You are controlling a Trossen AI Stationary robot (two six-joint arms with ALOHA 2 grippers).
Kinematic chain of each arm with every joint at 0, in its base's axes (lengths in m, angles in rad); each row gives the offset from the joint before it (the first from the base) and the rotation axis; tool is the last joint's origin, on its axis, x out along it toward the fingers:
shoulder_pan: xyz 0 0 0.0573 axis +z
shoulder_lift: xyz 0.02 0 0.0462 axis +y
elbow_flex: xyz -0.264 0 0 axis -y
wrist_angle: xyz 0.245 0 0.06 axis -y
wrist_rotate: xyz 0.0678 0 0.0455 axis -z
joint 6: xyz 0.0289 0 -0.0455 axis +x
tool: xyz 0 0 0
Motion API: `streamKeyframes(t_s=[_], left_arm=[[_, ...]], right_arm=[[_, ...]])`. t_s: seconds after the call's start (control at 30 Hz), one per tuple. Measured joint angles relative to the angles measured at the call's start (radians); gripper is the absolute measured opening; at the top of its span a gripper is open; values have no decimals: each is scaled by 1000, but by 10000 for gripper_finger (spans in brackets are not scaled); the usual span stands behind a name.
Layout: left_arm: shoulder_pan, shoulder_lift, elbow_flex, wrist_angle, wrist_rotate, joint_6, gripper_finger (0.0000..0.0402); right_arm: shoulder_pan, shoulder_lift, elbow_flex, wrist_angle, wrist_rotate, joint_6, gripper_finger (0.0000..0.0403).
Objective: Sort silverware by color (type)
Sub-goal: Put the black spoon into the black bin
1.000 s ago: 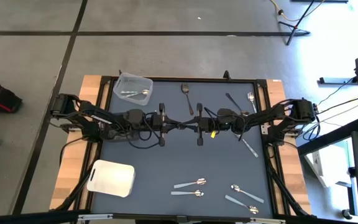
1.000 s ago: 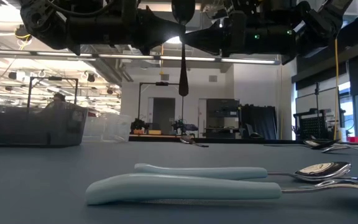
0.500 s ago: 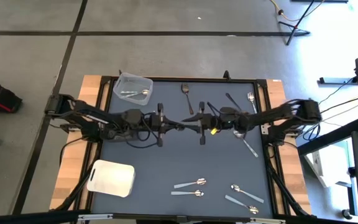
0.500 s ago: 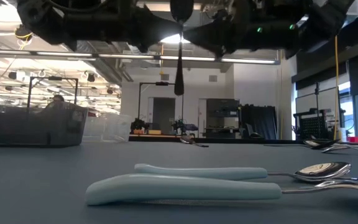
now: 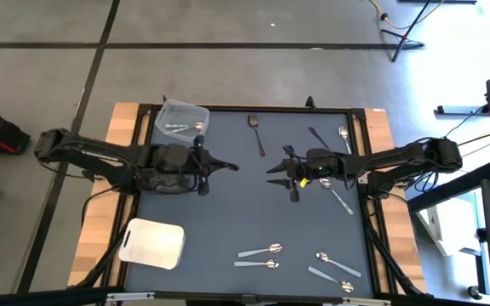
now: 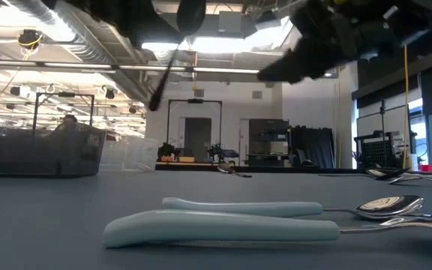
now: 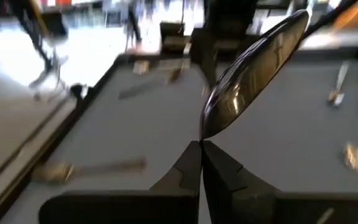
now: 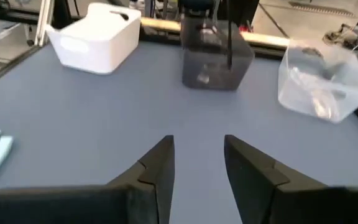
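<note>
In the low view, both arms are cut off by the top edge; the handle of a dark utensil (image 6: 163, 77) hangs into sight, its bowl showing at the top edge. Only the nearer of the pale-handled spoons (image 6: 276, 217) runs past the right edge. In the left wrist view, the held spoon (image 7: 253, 71) is sharp, its bowl pointing up and right, and the utensils lying on the table (image 7: 89, 168) are smeared beyond telling their type.

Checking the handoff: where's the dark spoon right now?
High view: the dark spoon is clamped in the left gripper, in the air at table centre-left, just below the clear tub.
</note>
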Motion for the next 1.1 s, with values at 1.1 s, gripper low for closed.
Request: streamKeyframes(t_s=[1.1], left_arm=[[-53,-6,-1,-1085,-121,-631,0]], right_arm=[[0,2,-145,119,42,55,131]])
